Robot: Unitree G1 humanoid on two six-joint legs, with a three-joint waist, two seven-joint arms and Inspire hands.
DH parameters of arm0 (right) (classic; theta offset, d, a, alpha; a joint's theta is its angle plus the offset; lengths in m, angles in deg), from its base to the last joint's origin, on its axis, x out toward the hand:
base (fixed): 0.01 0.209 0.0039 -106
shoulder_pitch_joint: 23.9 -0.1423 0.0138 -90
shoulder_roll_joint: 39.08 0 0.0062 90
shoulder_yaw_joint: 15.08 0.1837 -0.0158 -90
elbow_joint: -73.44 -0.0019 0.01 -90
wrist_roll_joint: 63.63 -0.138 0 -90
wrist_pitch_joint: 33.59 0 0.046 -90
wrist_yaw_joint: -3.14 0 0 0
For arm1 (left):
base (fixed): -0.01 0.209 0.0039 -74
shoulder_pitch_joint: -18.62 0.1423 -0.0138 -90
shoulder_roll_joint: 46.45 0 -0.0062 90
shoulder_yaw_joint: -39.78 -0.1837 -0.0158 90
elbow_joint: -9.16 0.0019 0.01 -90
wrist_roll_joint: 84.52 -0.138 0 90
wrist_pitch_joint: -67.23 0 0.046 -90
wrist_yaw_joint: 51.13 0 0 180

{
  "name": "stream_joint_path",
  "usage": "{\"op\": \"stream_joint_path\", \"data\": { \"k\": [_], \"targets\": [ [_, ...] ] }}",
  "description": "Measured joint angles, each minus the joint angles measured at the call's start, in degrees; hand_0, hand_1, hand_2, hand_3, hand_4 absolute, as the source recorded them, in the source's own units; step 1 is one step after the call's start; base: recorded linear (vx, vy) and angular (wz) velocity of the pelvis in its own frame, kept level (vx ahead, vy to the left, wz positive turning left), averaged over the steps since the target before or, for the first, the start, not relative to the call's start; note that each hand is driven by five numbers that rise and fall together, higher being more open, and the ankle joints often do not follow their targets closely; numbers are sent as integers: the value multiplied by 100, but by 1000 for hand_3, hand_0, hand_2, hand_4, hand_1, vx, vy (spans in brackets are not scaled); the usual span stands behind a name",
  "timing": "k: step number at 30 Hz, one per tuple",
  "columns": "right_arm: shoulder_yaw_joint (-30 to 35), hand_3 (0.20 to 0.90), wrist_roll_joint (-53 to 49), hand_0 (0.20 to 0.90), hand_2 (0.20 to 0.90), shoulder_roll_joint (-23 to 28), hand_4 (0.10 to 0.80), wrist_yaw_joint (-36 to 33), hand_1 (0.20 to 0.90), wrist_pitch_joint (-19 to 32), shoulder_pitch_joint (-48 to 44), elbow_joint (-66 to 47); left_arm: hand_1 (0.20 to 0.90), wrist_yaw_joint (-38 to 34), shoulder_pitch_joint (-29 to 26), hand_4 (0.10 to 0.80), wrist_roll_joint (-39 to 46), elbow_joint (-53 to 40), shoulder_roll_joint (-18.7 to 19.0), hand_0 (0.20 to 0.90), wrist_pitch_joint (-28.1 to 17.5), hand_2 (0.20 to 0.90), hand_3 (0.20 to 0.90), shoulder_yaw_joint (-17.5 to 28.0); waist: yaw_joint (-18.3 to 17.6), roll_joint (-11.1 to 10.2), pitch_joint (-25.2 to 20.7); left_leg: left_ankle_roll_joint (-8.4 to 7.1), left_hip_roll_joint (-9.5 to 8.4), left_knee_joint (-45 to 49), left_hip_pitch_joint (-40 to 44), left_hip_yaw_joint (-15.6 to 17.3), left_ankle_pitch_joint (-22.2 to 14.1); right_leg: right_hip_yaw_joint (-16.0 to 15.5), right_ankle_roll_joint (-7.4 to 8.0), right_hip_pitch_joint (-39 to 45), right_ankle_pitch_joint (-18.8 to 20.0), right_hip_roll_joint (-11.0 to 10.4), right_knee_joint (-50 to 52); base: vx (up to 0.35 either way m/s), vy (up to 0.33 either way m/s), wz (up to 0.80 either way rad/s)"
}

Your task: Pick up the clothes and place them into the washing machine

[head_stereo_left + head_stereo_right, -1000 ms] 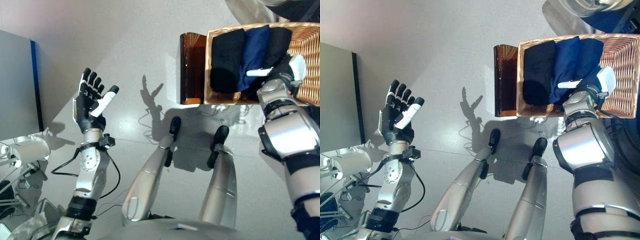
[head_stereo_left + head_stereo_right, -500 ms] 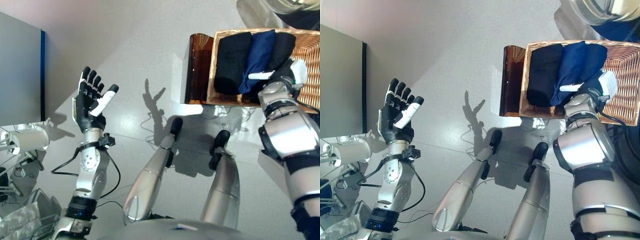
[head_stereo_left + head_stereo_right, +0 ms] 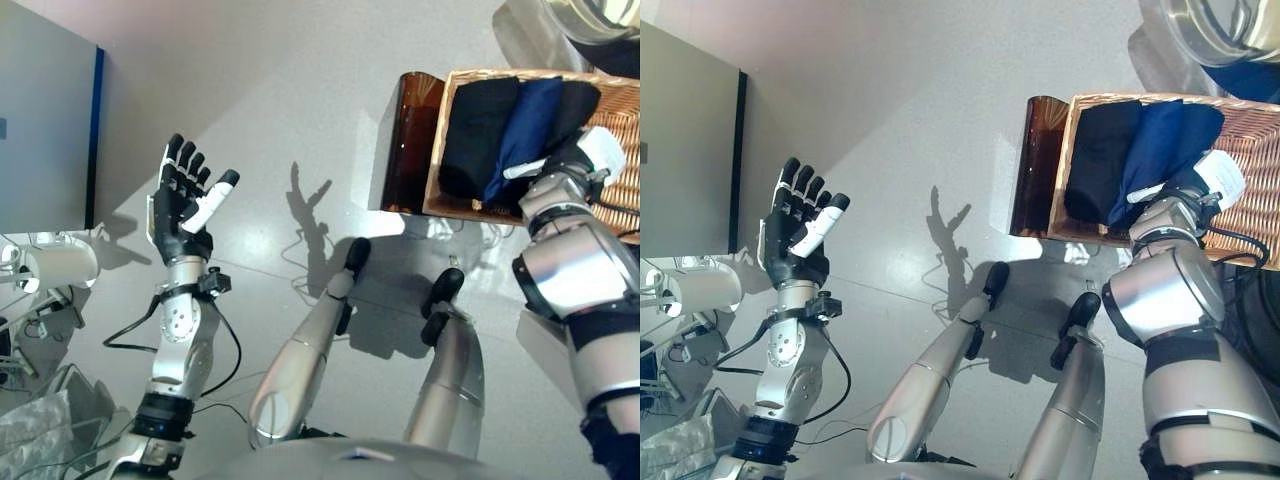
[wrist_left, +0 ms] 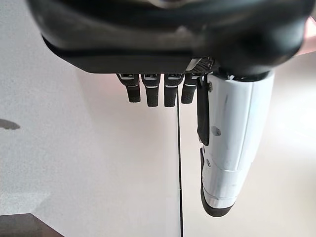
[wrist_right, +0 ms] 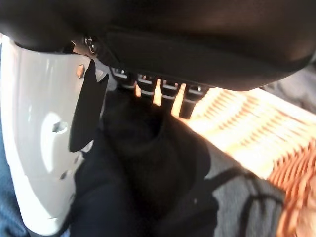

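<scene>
Right hand (image 3: 578,160) on basket (image 3: 615,120) clothes (image 3: 500,125), fingers perhaps curled.

Wicker basket (image 3: 610,100) at upper right, standing on a brown translucent stool (image 3: 410,140). Inside it, side by side: black garment (image 3: 475,130), navy garment (image 3: 528,125), second black garment (image 3: 575,100). Right hand (image 3: 570,160) lies on the garments, white-covered thumb across the navy one. Left hand (image 3: 185,205) raised over bare floor, fingers straight. Grey cabinet (image 3: 45,130) with blue edge at left.
</scene>
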Motion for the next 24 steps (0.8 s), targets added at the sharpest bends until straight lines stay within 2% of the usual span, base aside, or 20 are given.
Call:
{"op": "stream_joint_path", "data": {
  "k": [10,14,24],
  "targets": [
    [44,200,10,200,200,33,300,25,200,15,-11,-71,900,5,-2,800,0,0,0,900,70,900,900,0,-10,-10,-9,26,-7,8,6,-4,17,11,70,15,52,1,-33,3,-1,1],
    [265,200,8,200,200,32,300,174,200,32,21,-182,900,98,37,800,3,0,5,900,79,900,900,0,-20,-11,-9,50,22,6,135,17,5,39,96,171,110,20,-147,-1,-15,-9],
    [453,200,9,200,200,-23,300,357,200,32,123,-203,900,389,350,800,65,-6,143,900,95,900,900,13,-66,-3,-35,209,62,-230,691,338,-17,271,199,633,249,92,-497,-16,-10,-15]
  ]
}}
